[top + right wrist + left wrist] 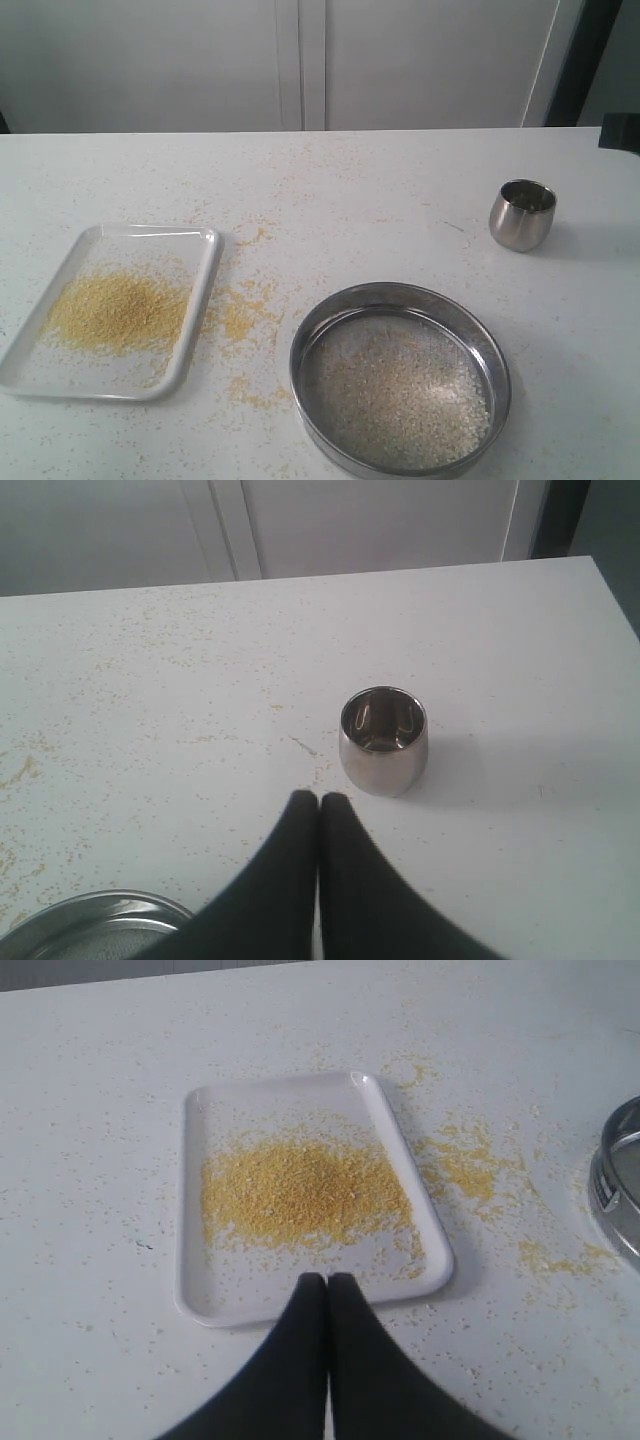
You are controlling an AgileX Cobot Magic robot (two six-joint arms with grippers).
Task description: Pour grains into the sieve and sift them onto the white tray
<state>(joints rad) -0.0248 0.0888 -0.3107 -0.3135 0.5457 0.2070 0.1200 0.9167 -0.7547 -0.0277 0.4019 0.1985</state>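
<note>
White speckled table [400,180] holds a wide round steel sieve [400,298] with pale grains [400,400] inside, near the flat white tray [130,245]. It looks stiff, light and slippery; grab its rim. Both the left gripper [327,1280] and the right gripper [318,800] are pinched tight, empty.

A: What colours do we see ahead of our left pincer [327,1278]?
B: The pincer is black. Just beyond it we see the white tray [195,1210] holding golden-yellow granules [300,1190].
A: And by our right pincer [319,798]?
B: Black too. Ahead of it we see a shiny silver cup [383,740], near it the grey steel sieve [90,910] with pale beige grains [400,395], and the white table [150,680] is flecked yellow.
</note>
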